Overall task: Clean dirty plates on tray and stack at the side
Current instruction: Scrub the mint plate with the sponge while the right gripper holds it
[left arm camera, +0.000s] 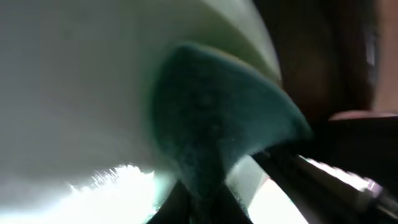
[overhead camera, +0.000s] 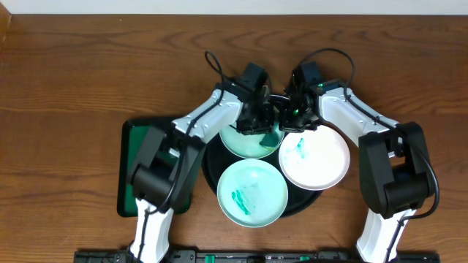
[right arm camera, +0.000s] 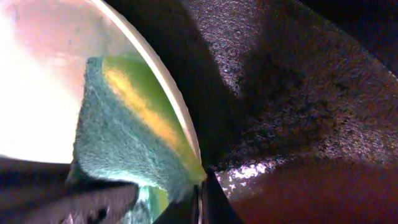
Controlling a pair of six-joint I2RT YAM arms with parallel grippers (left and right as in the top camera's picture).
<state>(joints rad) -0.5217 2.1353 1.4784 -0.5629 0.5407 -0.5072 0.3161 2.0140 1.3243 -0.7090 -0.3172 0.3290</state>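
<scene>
The black tray (overhead camera: pixel 210 166) holds three plates. The back mint plate (overhead camera: pixel 245 140) lies under both grippers. My left gripper (overhead camera: pixel 260 126) is shut on a teal and yellow sponge (overhead camera: pixel 272 137) and presses it on that plate, as the left wrist view shows: gripper (left arm camera: pixel 208 205), sponge (left arm camera: pixel 211 124), plate (left arm camera: pixel 74 81). My right gripper (overhead camera: pixel 291 123) is shut on that plate's rim (right arm camera: pixel 180 118) at the jaws (right arm camera: pixel 200 199), with the sponge (right arm camera: pixel 124 137) beside them. The front mint plate (overhead camera: pixel 252 191) and the white plate (overhead camera: pixel 318 161) carry teal smears.
A dark green rectangular tray (overhead camera: pixel 135 150) lies left of the black tray, partly under the left arm. The black tray's textured floor (right arm camera: pixel 298 93) fills the right half of the right wrist view. Brown wooden table (overhead camera: pixel 73 66) surrounds everything.
</scene>
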